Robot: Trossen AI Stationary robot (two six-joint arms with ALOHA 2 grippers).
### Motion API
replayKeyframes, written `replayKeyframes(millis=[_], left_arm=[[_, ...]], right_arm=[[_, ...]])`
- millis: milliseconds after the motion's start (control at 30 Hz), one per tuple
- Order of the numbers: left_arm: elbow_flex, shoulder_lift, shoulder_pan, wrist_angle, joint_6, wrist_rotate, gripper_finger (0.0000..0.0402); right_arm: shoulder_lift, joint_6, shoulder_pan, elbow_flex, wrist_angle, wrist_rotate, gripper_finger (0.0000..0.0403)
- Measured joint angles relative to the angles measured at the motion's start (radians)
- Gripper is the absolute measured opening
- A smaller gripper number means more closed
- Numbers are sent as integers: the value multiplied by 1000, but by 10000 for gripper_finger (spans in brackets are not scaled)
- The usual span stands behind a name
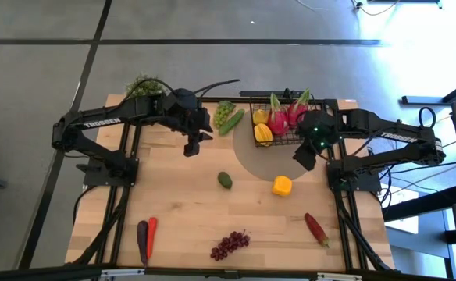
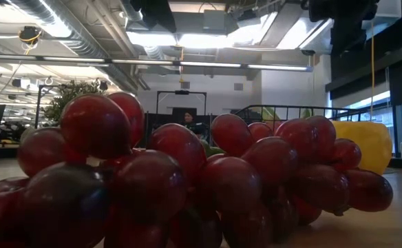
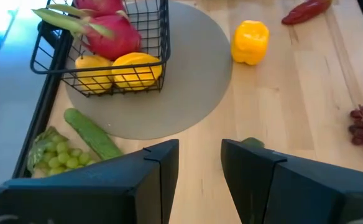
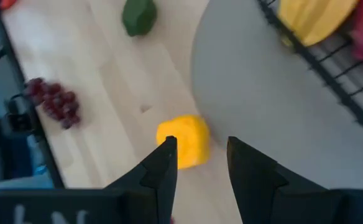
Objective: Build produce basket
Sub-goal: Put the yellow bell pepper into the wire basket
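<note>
Noting partial fill: basket [image 1: 279, 125] at table [image 1: 189, 203] far edge holds dragon fruits [image 1: 286, 115] + 2 yellow pcs; pepper [image 1: 282, 186], avocado [image 1: 225, 180], grapes [image 1: 229, 245] etc. still out; my right pincer [image 4: 197, 163], left pincer [image 3: 200, 168] both part-open, empty.

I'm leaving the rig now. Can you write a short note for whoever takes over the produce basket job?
Left claw: open, empty, above the table near the cucumber and green grapes.
Right claw: open, empty, above the yellow pepper.
Done: basket on the grey mat holds two dragon fruits and two yellow fruits.
Left on the table: pepper, avocado, purple grapes, chili, carrot, eggplant, cucumber, green grapes.
</note>
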Motion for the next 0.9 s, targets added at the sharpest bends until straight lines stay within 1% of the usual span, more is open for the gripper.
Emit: replayKeyframes(millis=[100, 433, 500, 633, 833, 900], left_arm=[[0, 0, 0, 0, 0, -4, 109], [0, 0, 0, 1, 0, -5, 109], [0, 0, 0, 1, 0, -5, 109], [0, 0, 0, 2, 0, -5, 109], [0, 0, 0, 6, 0, -5, 109], [0, 0, 0, 6, 0, -6, 109]], right_arm=[[2, -1, 0, 0, 2, 42, 129], [18, -4, 1, 0, 11, 41, 129], [30, -30, 11, -3, 12, 41, 135], [62, -131, 33, -24, 11, 21, 170], [104, -135, 40, -40, 18, 21, 255], [114, -136, 40, -40, 26, -14, 281]])
